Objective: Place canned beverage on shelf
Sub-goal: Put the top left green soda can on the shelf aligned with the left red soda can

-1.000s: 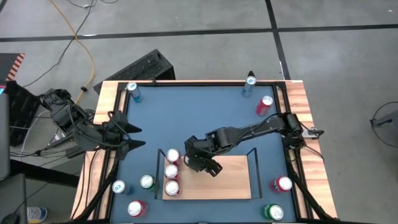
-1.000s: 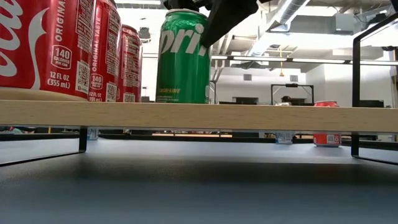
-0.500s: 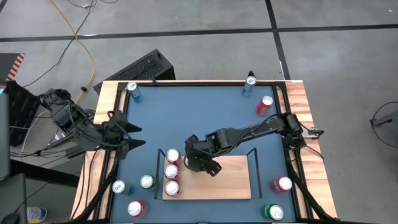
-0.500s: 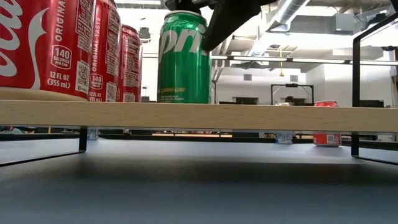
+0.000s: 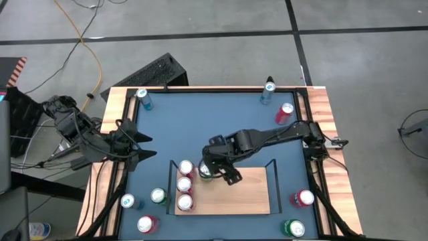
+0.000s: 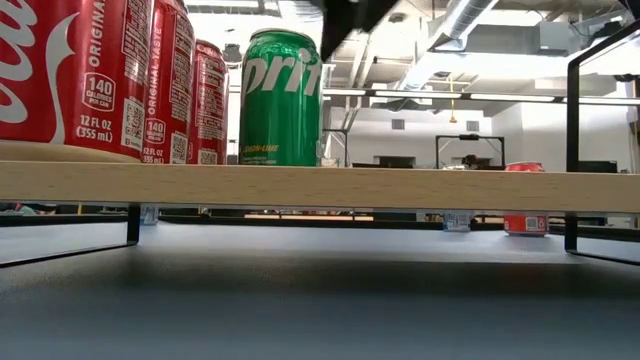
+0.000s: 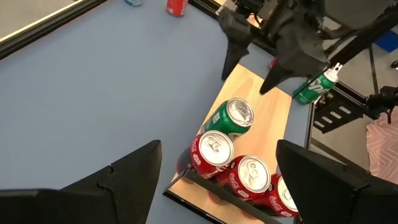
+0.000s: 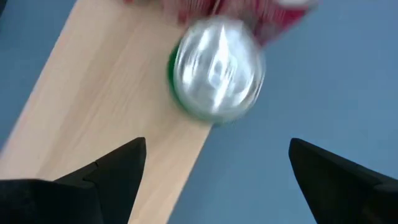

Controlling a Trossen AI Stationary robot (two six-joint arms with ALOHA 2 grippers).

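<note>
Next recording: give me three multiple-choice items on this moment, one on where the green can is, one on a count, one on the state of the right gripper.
1. Where does the green Sprite can stand?
A. On the shelf, beside the red cans
B. On the blue tabletop
C. On the floor

2. How many red Coca-Cola cans are on the shelf?
A. One
B. Three
C. Six

3. What state is the right gripper in?
A. Shut on the green can
B. Open, above the can
C. Shut on a red can

Answers:
1. A: the low view shows it upright on the wooden board.
2. B: the high view shows three red cans in a row along the board's end.
3. B: the right wrist view shows its fingers spread wide, clear of the can.
</note>
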